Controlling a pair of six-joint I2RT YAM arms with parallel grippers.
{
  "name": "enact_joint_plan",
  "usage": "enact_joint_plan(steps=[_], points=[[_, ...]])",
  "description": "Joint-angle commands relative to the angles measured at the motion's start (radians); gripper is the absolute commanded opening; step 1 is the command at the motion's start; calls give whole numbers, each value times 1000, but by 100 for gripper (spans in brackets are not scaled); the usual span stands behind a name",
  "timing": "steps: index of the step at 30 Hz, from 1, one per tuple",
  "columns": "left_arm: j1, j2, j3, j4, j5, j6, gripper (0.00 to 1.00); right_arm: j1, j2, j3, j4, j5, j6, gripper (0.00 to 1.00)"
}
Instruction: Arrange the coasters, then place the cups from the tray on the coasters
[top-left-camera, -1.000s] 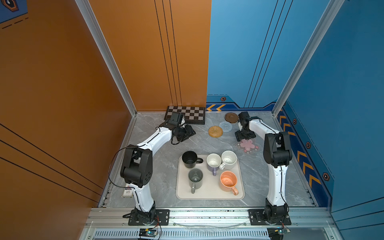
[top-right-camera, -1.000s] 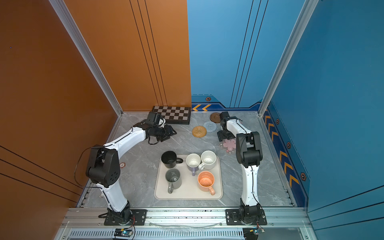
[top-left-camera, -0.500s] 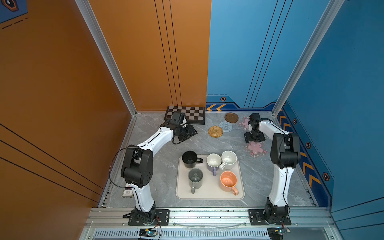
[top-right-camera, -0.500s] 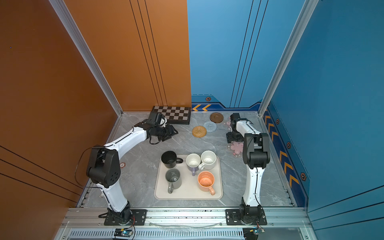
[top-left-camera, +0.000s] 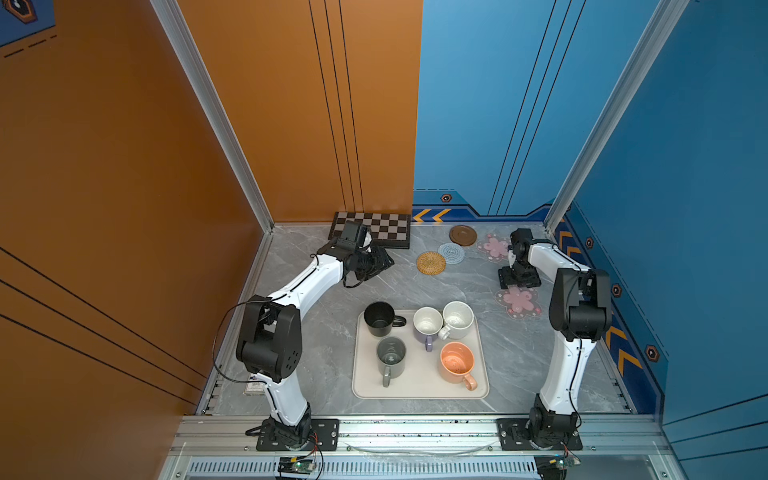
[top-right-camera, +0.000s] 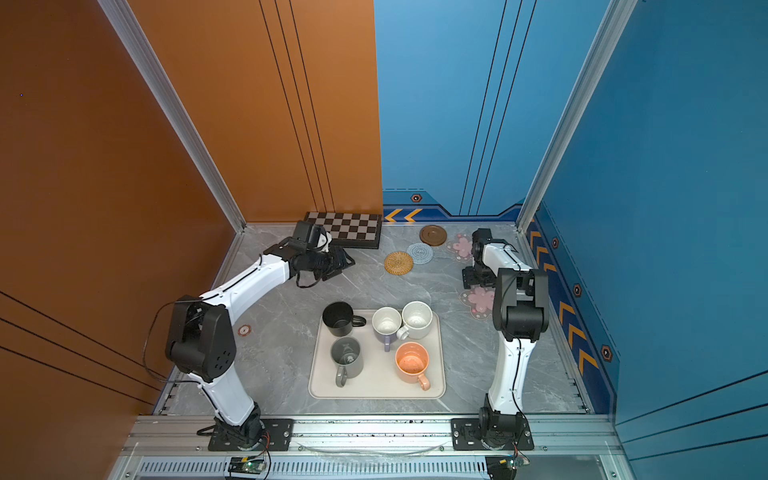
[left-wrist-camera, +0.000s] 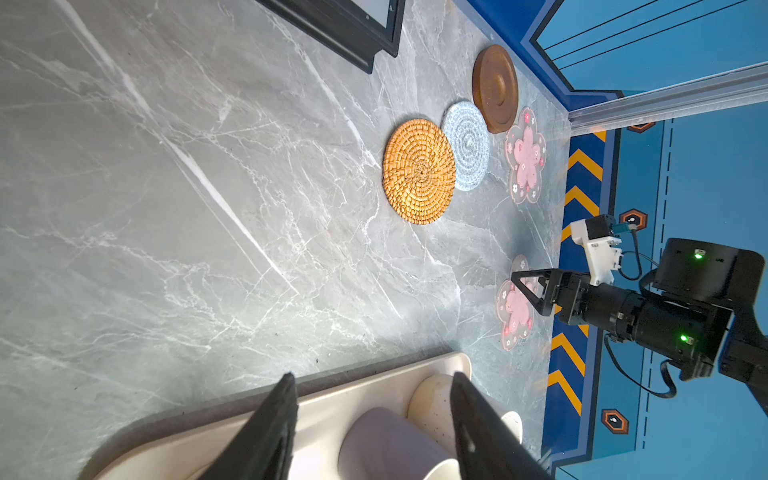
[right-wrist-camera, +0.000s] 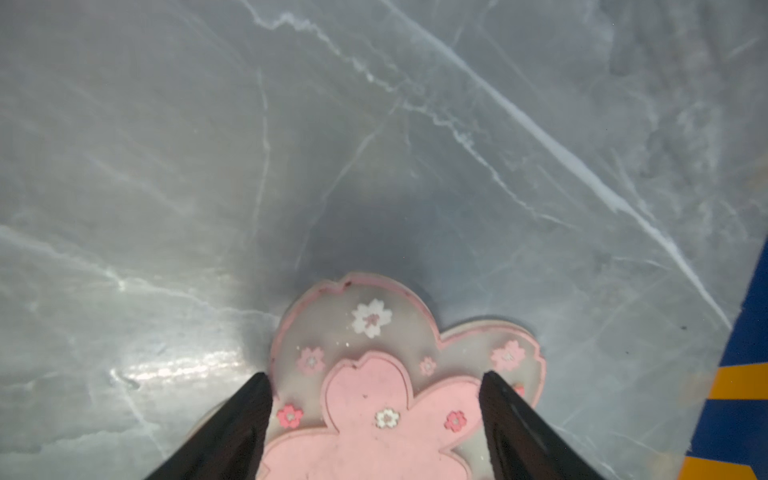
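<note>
Up front, the cream tray (top-left-camera: 419, 390) holds all five mugs (top-left-camera: 428, 322), so this is the coaster-arranging step. The right gripper (right-wrist-camera: 372, 374) is down, fingers wide, sliding one pink-blossom coaster (top-left-camera: 518, 301) to the right, alone on the grey marble surface (top-left-camera: 316, 316). The left gripper (left-wrist-camera: 374, 380), fingers half-spread and empty, hangs aloft. Next job, I'd say, is spreading out the rattan coaster (top-left-camera: 431, 262), blue crochet coaster (top-left-camera: 451, 252), wooden disc (top-left-camera: 462, 235) and second blossom coaster (top-left-camera: 494, 246). They sit bunched at the back by the chequered board (top-left-camera: 374, 228), under the orange wall (top-left-camera: 291, 104) and blue wall (top-left-camera: 498, 104).

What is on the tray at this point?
Five upright mugs stand on the tray: black mug, grey mug, lavender mug, speckled white mug, peach mug. The tray floor under each is hidden.
</note>
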Motion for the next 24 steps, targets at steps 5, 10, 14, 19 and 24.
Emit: enact_joint_plan(steps=[5, 10, 14, 19, 24], points=[[-13, -82, -47, -15, -28, -1, 60, 13, -177, -62, 18, -35, 37, 82], [-19, -109, -77, -14, -26, 6, 60, -10, -246, -154, 19, -62, 81, 81], [-20, -127, -105, -14, -27, 16, 60, -31, -344, -297, 63, -127, 147, 80], [-26, -128, -122, -13, -21, 33, 60, -47, -433, -416, 92, -220, 189, 80], [-28, -126, -142, 14, 8, 44, 61, -48, -479, -474, 76, -208, 214, 81]])
